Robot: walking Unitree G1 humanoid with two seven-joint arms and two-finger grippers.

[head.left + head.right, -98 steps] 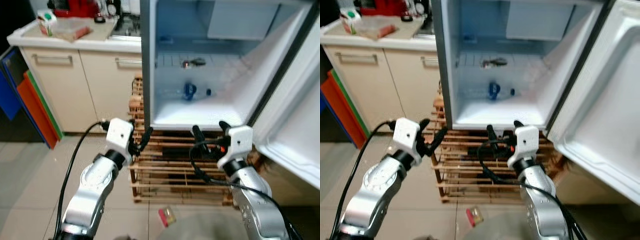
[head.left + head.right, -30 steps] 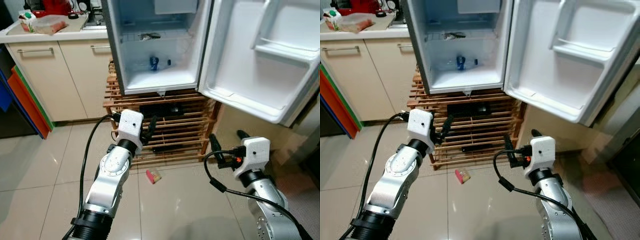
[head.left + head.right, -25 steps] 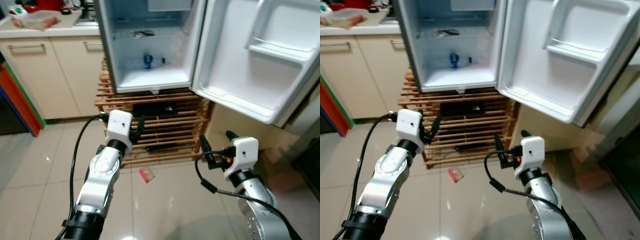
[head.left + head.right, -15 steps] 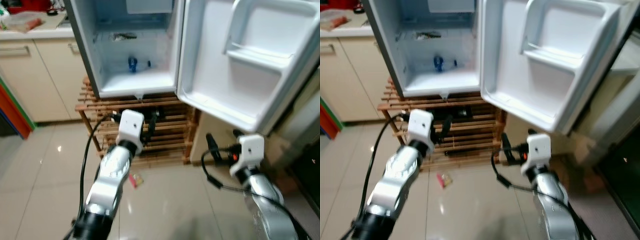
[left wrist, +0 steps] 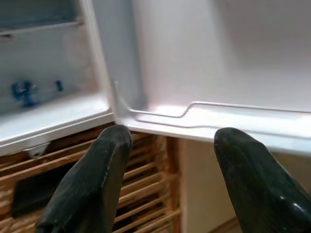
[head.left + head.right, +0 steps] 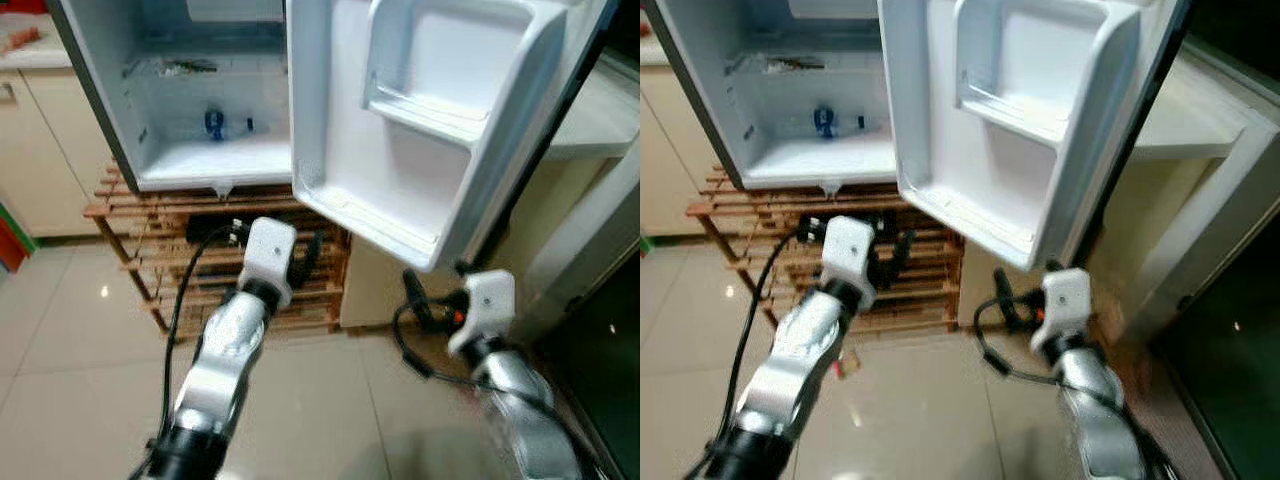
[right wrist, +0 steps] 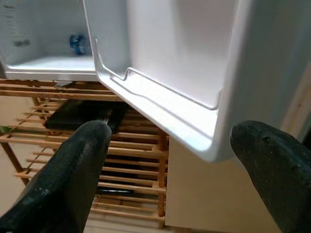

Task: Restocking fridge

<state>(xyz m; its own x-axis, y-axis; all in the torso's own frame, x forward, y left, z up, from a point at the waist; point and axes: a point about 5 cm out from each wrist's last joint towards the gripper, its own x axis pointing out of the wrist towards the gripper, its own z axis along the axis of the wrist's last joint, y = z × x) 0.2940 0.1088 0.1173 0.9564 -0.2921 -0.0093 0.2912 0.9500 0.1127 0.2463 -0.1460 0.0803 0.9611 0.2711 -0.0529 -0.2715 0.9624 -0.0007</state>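
**Both grippers empty in front of the open fridge**

The fridge (image 6: 120, 110) stands wide open on a slatted wooden rack (image 6: 150, 260), its white door (image 6: 420, 130) swung out toward the robot and hanging over the tiled floor (image 6: 70, 400). Inside the compartment, a small blue bottle (image 6: 214, 123) sits toward the back on the white bottom surface, and higher up something dark lies on the wire shelf (image 6: 175, 67), too blurred to name. The door carries a moulded bin (image 6: 440, 70) up top and a lower ledge with a thin wire rail (image 5: 204, 108) along it.

The left gripper (image 6: 303, 262) is raised in front of the rack, just below the fridge's lower front edge; jaws spread apart, nothing between them. In the left wrist view its two black fingers (image 5: 92, 184) frame the door's bottom ledge and the rack's slats beyond. A dark flat object (image 7: 82, 112) lies on one of the rack's shelves under the fridge.

The right gripper (image 6: 430, 305) is held lower, beneath the outer corner of the open door; jaws parted wide and empty too. Its fingers (image 7: 73, 174) bracket the door's lower corner in the right wrist view, apart from it. A pale cabinet side (image 6: 375, 285) stands behind, under the door.
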